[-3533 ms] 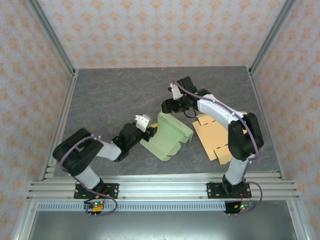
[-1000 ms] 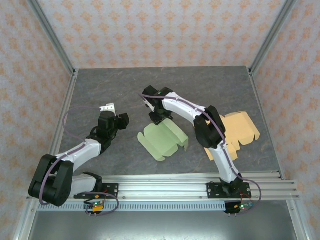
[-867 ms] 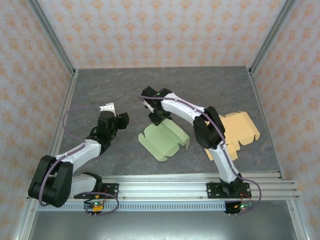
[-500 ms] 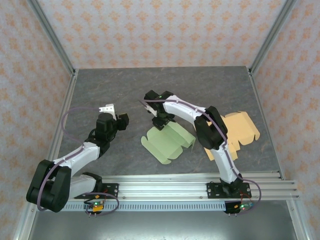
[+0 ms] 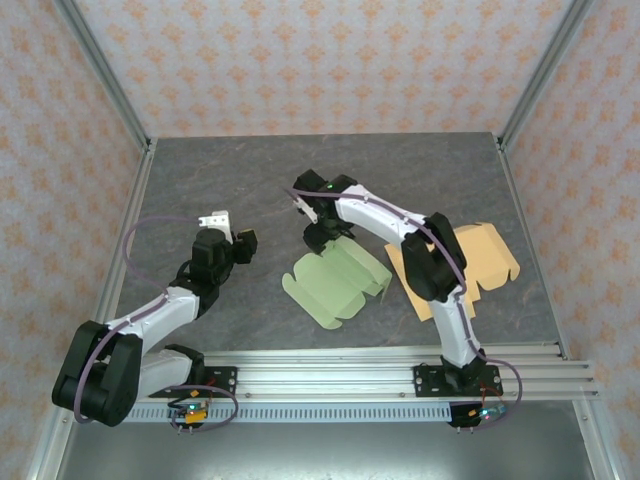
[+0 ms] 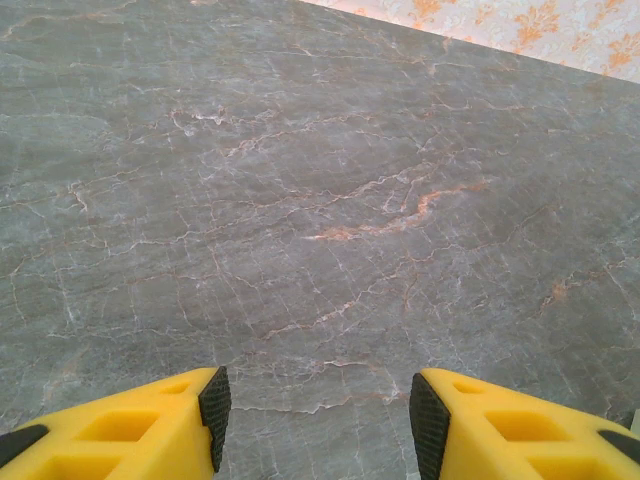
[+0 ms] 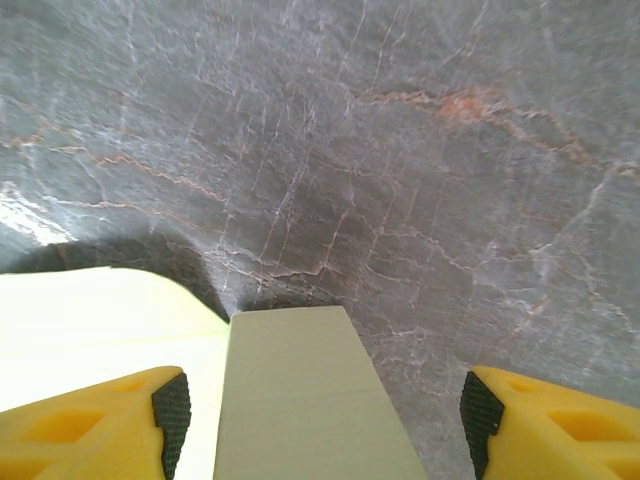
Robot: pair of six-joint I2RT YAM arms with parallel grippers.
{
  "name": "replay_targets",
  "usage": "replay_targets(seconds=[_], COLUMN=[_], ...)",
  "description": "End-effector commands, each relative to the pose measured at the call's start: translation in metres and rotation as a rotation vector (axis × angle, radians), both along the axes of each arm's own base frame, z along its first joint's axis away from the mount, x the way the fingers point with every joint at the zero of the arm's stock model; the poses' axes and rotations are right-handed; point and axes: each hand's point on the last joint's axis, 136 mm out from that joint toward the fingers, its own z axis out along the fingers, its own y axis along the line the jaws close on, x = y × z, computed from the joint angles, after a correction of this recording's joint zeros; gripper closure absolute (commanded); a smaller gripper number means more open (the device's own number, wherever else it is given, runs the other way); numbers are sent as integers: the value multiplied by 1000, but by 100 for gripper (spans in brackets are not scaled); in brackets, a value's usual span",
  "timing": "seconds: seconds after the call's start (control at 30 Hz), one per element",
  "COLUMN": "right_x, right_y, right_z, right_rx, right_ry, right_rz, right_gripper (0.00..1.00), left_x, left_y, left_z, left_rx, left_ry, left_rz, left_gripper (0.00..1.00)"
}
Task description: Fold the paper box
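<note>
Place: robot lab cell | Evidence: aluminium posts (image 5: 105, 70) and patterned panels (image 5: 320, 60) are enclosing a grey marbled tabletop (image 5: 220, 180)

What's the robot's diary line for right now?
left gripper: open, over bare table | right gripper: open, around a flap of green box | fold: not done yet | orange box: flat, right of green box

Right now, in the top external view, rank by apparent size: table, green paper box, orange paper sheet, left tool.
1. Table
2. Green paper box and orange paper sheet: alike; the right arm hides part of the orange one.
3. Left tool
</note>
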Motion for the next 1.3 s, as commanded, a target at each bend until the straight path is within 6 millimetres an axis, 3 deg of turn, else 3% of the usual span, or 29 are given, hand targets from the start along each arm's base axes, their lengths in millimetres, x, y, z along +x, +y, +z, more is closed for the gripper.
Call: replay_targets(seconds=[0.0, 0.17, 0.5, 0.63, 0.83, 1.13, 1.27], right_x=[2, 2, -9, -11, -12, -8, -7], right_y=[0, -4, -20, -26, -23, -12, -11], right_z=[38, 33, -44, -61, -49, 7, 16], right_rx=[63, 50, -127, -181, -144, -25, 5], right_ry=[-67, -61, 48, 62, 49, -24, -37], right_rz=[-31, -32, -37, -52, -65, -80, -78], right_gripper=[26, 28, 34, 34, 34, 32, 32], left_x=[0, 0, -2, -3, -2, -4, -5], left_y=[10, 12, 17, 16, 16, 20, 18], left_z=[9, 10, 11, 11, 11, 12, 13], left_rx=[20, 28, 30, 30, 31, 30, 29], left_ry=[-50, -58, -72, -73, -71, -76, -78], left_rz=[35, 41, 67, 61, 63, 83, 73], left_gripper=[46, 46, 47, 47, 47, 47, 46])
